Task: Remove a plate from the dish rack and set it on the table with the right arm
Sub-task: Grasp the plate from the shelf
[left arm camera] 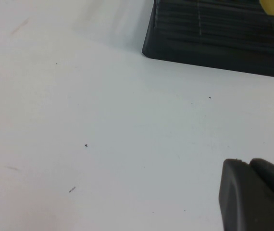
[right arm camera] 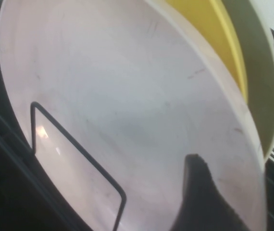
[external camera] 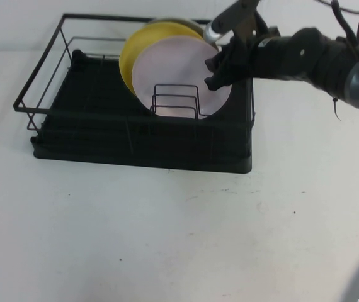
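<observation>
The pale pink plate [external camera: 173, 69] stands on edge in the black dish rack [external camera: 104, 148], leaning against the small wire dividers [external camera: 176, 100]. My right gripper [external camera: 216, 70] is at the plate's upper right rim and open. In the right wrist view one finger [right arm camera: 202, 192] lies on the plate's face [right arm camera: 118, 96]; the other shows at the right edge, past the plate's rim. My left gripper [left arm camera: 250, 166] is shut and empty above the white table [left arm camera: 103, 134], well in front of the rack. It is out of the high view.
A yellow plate [external camera: 134, 53] and an olive-grey plate [external camera: 186, 23] stand behind the pink one; both show in the right wrist view [right arm camera: 214, 33] [right arm camera: 259, 72]. The rack's tall wire rail [external camera: 41, 75] runs round its left side. The white table [external camera: 167, 233] spreads in front.
</observation>
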